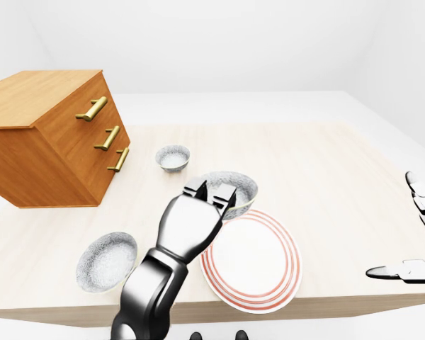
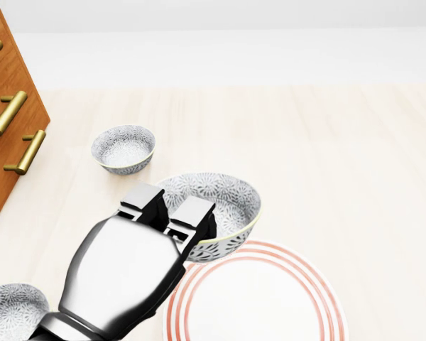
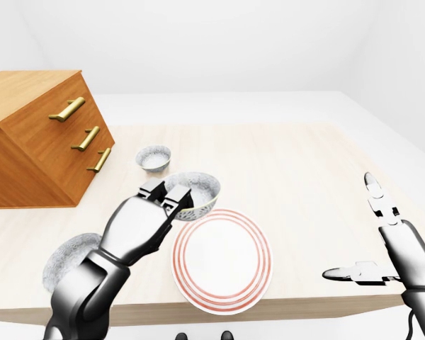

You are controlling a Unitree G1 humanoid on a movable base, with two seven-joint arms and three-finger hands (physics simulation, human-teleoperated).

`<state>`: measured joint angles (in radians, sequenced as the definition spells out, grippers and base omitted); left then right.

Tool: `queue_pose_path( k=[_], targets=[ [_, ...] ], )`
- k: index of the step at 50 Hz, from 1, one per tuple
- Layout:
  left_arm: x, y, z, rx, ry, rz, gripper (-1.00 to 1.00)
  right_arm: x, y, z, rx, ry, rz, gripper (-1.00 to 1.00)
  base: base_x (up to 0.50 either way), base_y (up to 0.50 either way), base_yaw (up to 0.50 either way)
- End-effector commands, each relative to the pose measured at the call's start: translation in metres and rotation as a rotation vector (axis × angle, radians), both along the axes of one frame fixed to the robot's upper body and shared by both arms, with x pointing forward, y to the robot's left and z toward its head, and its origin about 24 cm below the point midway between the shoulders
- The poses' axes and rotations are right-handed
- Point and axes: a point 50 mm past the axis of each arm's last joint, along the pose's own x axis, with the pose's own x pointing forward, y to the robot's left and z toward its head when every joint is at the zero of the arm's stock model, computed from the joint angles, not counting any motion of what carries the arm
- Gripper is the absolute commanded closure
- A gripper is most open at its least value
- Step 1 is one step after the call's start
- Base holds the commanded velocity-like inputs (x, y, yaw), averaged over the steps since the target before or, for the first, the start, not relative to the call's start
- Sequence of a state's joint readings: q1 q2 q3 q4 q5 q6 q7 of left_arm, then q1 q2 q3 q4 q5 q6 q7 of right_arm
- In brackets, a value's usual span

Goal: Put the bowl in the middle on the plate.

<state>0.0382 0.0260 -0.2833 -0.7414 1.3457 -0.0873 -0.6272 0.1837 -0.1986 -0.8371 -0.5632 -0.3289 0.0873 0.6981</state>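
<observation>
My left hand [image 2: 172,214] is shut on the rim of a grey patterned bowl [image 2: 224,211], which hangs tilted just above the top-left edge of the white plate with red rings [image 2: 259,298]. In the left-eye view the held bowl [image 1: 238,191] overlaps the plate's [image 1: 258,262] upper left rim. A smaller patterned bowl [image 2: 123,148] rests on the table above and to the left. Another patterned bowl [image 2: 11,309] lies at the bottom left. My right hand [image 3: 379,241] is open, far right, away from everything.
A wooden chest of drawers with brass handles [image 1: 53,138] stands at the left of the light wooden table [image 1: 319,163]. The table's near edge [image 1: 340,304] runs just below the plate.
</observation>
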Motion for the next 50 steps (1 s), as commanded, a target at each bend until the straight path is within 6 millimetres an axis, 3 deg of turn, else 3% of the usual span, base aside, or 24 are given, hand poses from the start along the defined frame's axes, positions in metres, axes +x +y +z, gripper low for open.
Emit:
queue_pose_path(
  k=[1, 22, 41, 50],
  targets=[
    [-0.029, -0.034, 0.014, -0.026, -0.046, -0.153, 1.00, 0.000, 0.000, 0.000, 0.001, -0.001, 0.001, -1.00, 0.00, 0.00, 0.00],
    [-0.033, -0.031, -0.006, 0.008, -0.045, -0.142, 1.00, 0.000, 0.000, 0.000, 0.000, 0.001, 0.002, -1.00, 0.00, 0.00, 0.00],
    [-0.062, -0.039, -0.022, 0.056, -0.031, -0.209, 1.00, 0.001, 0.000, -0.003, 0.008, 0.013, 0.001, -1.00, 0.00, 0.00, 0.00],
    [-0.064, -0.042, -0.025, 0.069, -0.035, -0.230, 1.00, 0.002, 0.000, -0.003, 0.006, 0.011, 0.002, -1.00, 0.00, 0.00, 0.00]
  ],
)
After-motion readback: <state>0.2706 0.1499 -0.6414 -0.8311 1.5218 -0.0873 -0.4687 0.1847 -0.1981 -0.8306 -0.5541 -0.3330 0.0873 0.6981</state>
